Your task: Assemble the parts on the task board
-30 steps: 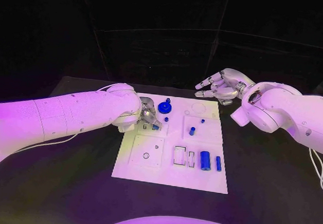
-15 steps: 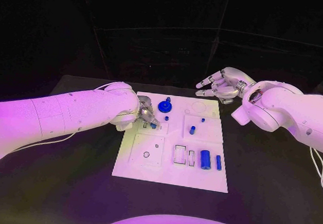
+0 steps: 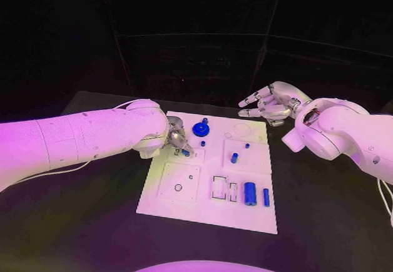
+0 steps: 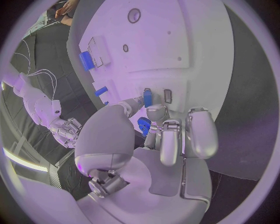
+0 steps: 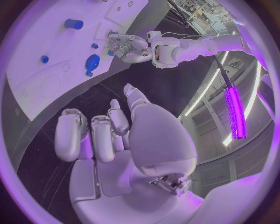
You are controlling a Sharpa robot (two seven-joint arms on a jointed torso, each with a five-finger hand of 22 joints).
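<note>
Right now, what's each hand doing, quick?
Left hand: pinching a small blue part over the task board.
Right hand: open, holding nothing.

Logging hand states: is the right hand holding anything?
No. The right hand hovers past the task board, fingers apart, nothing in them.

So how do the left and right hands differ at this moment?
The left hand is low over the task board, its fingers pinching a small blue part. The right hand is raised beyond the board's far edge, fingers apart, holding nothing. Both are silver on white arms.
</note>
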